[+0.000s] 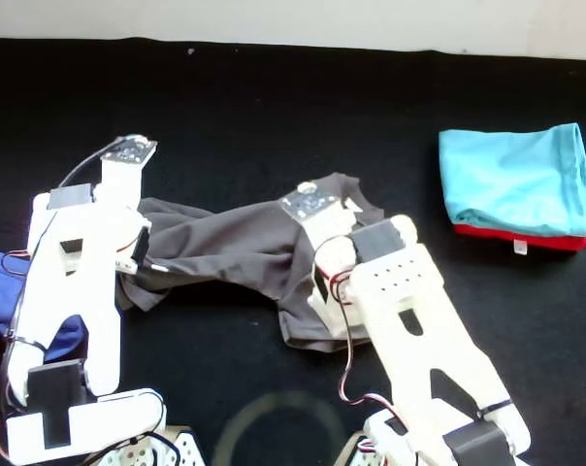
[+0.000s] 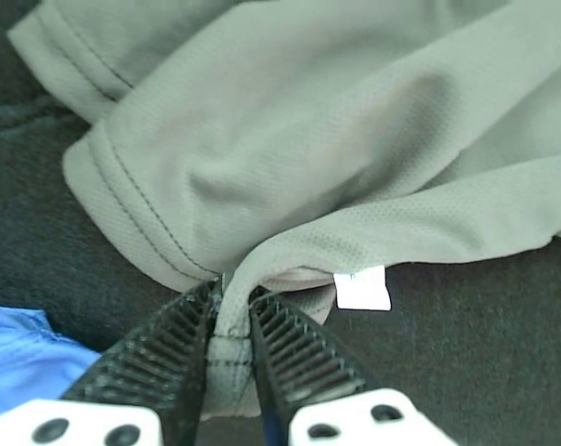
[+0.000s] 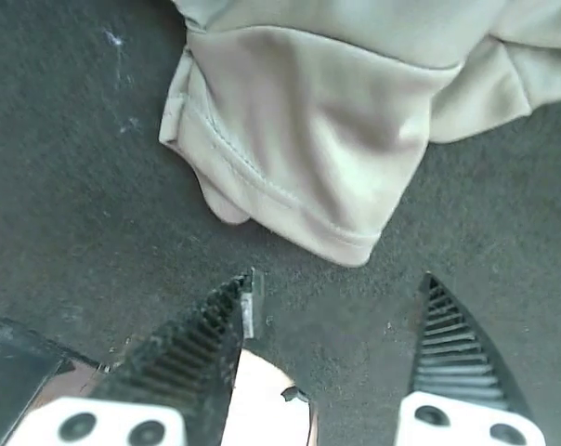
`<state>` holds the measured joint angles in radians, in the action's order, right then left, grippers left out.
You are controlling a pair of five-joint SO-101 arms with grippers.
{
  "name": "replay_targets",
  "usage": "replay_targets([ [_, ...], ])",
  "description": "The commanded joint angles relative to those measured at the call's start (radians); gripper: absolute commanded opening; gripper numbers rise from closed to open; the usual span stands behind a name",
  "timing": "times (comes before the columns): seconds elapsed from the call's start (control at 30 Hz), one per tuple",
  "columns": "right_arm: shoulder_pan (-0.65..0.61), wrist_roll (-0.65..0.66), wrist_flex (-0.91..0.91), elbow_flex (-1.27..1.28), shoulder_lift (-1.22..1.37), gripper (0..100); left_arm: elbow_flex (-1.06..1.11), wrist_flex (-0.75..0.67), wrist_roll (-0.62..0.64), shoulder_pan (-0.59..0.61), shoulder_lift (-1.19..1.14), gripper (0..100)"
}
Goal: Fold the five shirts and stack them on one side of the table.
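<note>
A dark grey shirt (image 1: 225,248) lies crumpled across the middle of the black table (image 1: 274,107). My left gripper (image 2: 230,311) is shut on a fold of the grey shirt (image 2: 290,139) at its hem, beside a small white label (image 2: 362,290). In the high view the left gripper (image 1: 143,260) sits at the shirt's left end. My right gripper (image 3: 338,288) is open just above the cloth-covered table, a short way off a hemmed edge of the grey shirt (image 3: 308,139), with nothing between its fingers. In the high view it (image 1: 320,283) is over the shirt's right part.
A folded cyan shirt (image 1: 516,175) rests on a folded red one (image 1: 511,236) at the right side. A blue shirt (image 1: 0,291) is bunched at the left edge under the left arm, and its blue fabric (image 2: 20,358) shows beside the left fingers.
</note>
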<state>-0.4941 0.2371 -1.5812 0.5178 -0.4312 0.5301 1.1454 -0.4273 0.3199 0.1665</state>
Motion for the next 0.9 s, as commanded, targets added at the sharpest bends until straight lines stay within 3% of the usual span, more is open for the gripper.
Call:
replay_targets([
  [0.0,-0.008,0.005,-0.041,-0.097,-0.031,25.5,-0.018,-0.012,-0.012,0.01,0.035,1],
  [0.13,-0.002,0.003,0.041,-0.047,-0.018,25.3,-0.025,-0.012,-0.012,0.01,0.036,1],
  [0.43,0.01,0.005,0.516,0.421,-0.019,25.3,-0.025,-0.011,-0.012,0.01,0.036,1],
  [0.87,0.048,0.026,0.65,0.581,-0.016,25.3,-0.025,-0.009,-0.012,0.01,0.036,1],
])
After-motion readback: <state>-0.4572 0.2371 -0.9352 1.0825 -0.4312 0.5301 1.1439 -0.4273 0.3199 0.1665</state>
